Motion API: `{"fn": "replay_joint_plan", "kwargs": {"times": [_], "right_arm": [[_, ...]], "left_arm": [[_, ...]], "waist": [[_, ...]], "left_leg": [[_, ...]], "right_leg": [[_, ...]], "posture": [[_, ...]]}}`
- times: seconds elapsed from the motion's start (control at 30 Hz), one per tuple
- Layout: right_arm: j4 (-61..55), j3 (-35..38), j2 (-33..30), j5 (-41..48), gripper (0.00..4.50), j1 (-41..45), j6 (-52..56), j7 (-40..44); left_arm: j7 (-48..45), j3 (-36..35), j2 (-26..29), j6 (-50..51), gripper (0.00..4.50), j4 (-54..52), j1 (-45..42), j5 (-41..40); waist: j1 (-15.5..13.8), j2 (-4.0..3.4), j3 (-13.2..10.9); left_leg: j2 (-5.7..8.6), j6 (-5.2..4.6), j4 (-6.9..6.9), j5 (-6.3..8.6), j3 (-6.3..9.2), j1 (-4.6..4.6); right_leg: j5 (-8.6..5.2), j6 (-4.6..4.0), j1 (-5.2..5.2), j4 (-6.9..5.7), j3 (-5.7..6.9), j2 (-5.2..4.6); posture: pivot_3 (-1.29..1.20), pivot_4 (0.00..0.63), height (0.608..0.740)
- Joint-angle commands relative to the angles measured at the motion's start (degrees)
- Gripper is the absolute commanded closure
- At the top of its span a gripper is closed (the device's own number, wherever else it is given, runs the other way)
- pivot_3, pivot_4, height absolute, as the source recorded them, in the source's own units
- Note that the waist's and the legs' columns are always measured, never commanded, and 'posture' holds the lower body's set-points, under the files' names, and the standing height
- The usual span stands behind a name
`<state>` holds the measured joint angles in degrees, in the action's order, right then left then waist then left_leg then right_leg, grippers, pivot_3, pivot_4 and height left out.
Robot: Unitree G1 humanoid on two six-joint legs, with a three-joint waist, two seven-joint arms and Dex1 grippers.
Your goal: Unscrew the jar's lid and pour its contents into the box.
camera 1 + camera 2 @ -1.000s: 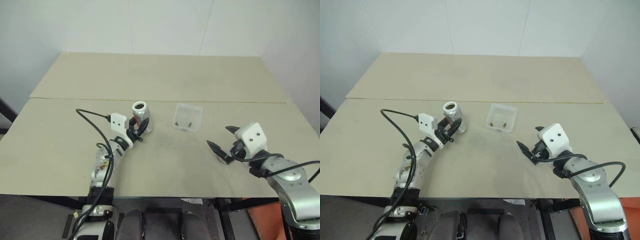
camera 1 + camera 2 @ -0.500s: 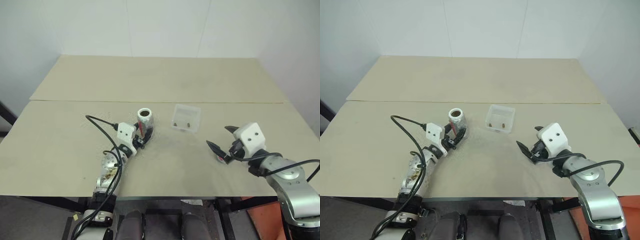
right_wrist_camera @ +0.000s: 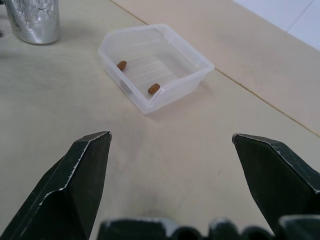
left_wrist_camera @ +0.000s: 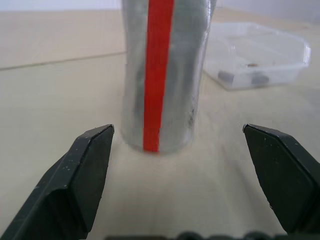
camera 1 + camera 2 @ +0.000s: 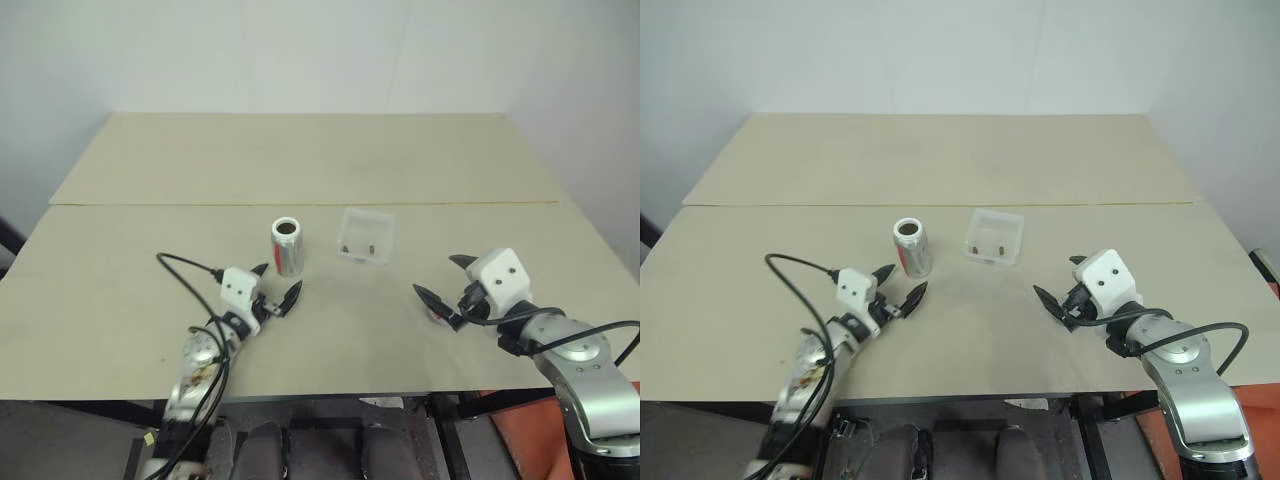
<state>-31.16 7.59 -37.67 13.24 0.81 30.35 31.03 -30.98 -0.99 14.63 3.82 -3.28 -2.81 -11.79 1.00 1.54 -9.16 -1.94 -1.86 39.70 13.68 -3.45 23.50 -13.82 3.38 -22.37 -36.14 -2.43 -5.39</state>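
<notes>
**Jar set upright, left gripper released**

The jar [image 5: 287,246] is seen standing upright on the table [image 5: 330,160], lidless, just beside the box [image 5: 366,236]. Two brown bits [image 3: 137,77] are seen inside the box. The left gripper [image 5: 275,290] is spread wide, just short of the jar. The right gripper [image 5: 440,291] is likewise spread, empty, well apart from both.

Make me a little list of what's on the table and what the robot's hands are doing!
jar: upright, no lid on it, left of the box
box: clear, two brown bits inside
left gripper: open, just short of the jar, not touching it
right gripper: open, empty, aimed toward the box
table: tan
</notes>
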Motion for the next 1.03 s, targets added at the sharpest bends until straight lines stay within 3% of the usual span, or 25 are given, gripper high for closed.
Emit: {"fn": "replay_joint_plan", "kwargs": {"times": [0.03,0.17,0.33,0.43,0.57,0.87,1.03], "right_arm": [[-0.9,1.6,-1.1,0.0,0.0,0.1,-2.4,1.3],[-0.6,5.1,-3.5,4.1,0.0,-2.3,-4.5,8.0],[1.4,12.7,-9.7,9.7,0.0,-8.8,-11.0,22.0],[3.0,16.9,-12.9,11.7,0.0,-10.2,-11.5,26.4],[4.2,20.2,-14.9,9.6,0.0,-11.6,-12.2,26.4],[3.9,25.4,-17.7,15.9,0.0,-12.2,-6.8,30.6],[1.7,23.0,-15.5,12.8,0.0,-10.4,-8.1,24.5]], "left_arm": [[-5.1,-3.6,5.7,3.3,0.01,-12.5,4.9,-6.3],[-14.6,-8.4,15.3,7.3,0.01,-22.5,10.9,-16.4],[-17.2,-12.4,19.7,8.4,0.01,-26.4,13.3,-21.0],[-18.1,-13.7,21.2,11.2,0.01,-28.8,14.2,-25.3],[-21.1,-11.5,22.9,11.2,0.01,-28.9,14.3,-25.0],[-18.5,-5.1,18.7,9.3,0.01,-24.1,6.9,-19.6],[-21.2,-6.3,20.8,9.9,0.01,-22.1,5.6,-20.0]], "waist": [[-0.1,0.0,0.0],[-0.4,-0.02,0.0],[-1.1,-0.03,0.0],[-1.0,-0.03,0.0],[-0.8,-0.03,0.0],[-1.3,-0.01,0.0],[-1.0,-0.01,0.0]], "left_leg": [[0.0,0.0,0.0,0.0,0.0,-0.01],[-0.1,0.01,-0.03,0.01,-0.03,-0.03],[-0.08,-0.03,-0.02,0.03,-0.05,-0.05],[-0.09,-0.03,-0.03,0.03,-0.1,-0.11],[-0.14,-0.02,-0.09,0.03,-0.19,-0.19],[-0.07,-0.02,-0.09,0.03,-0.23,-0.16],[-0.09,-0.02,-0.12,0.03,-0.25,-0.15]], "right_leg": [[-0.01,-0.02,-0.01,-0.03,0.01,0.0],[-0.07,-0.11,-0.02,0.0,0.01,-0.06],[-0.18,-0.26,0.08,0.12,0.08,-0.16],[-0.18,-0.26,0.09,0.11,0.06,-0.09],[-0.32,-0.48,0.09,0.1,0.02,0.0],[-0.26,-0.32,0.1,0.14,-0.02,0.01],[-0.27,-0.32,0.05,0.14,-0.05,0.02]], "posture": [[0.0,0.15,0.74],[0.0,0.15,0.74],[0.0,0.15,0.74],[0.0,0.15,0.74],[0.0,0.15,0.74],[0.0,0.15,0.74],[0.0,0.15,0.74]]}}
